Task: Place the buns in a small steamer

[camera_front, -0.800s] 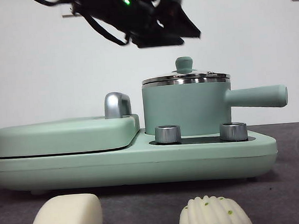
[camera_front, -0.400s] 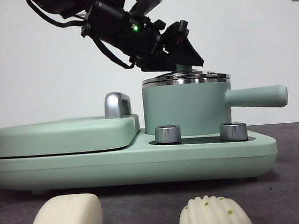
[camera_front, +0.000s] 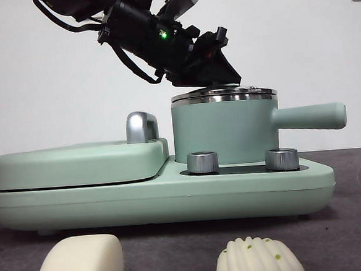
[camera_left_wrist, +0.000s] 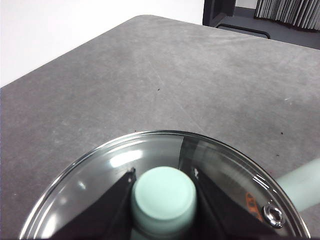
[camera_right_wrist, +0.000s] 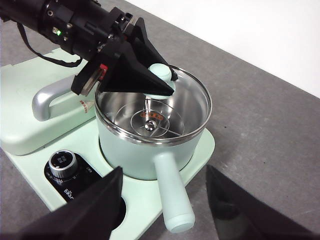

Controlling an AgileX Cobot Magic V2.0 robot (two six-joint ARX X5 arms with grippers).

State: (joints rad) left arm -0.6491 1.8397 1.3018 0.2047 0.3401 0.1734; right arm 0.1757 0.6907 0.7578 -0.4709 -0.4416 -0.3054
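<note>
The left gripper (camera_left_wrist: 162,200) sits directly over the small steamer (camera_front: 225,131), its two jaws flanking the green lid knob (camera_left_wrist: 163,196) and apparently touching it, so I judge it clenched on the knob with the glass lid (camera_right_wrist: 155,107) still seated on the steel rim. Both buns, the smooth bun (camera_front: 79,264) and the ribbed bun (camera_front: 258,259), lie on the near table in front of the cooker base (camera_front: 160,199), well below and apart from that gripper. The right gripper (camera_right_wrist: 162,210), jaws spread and empty, hangs near the steamer's straight handle (camera_right_wrist: 172,192), which points toward it; it looks better placed to fetch a bun.

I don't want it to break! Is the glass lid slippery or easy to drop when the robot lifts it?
Probably fragile: the glass lid is clear. Its round knob looks smooth, so it might slip between the left gripper jaws. It would likely stay stiff, not bend.
</note>
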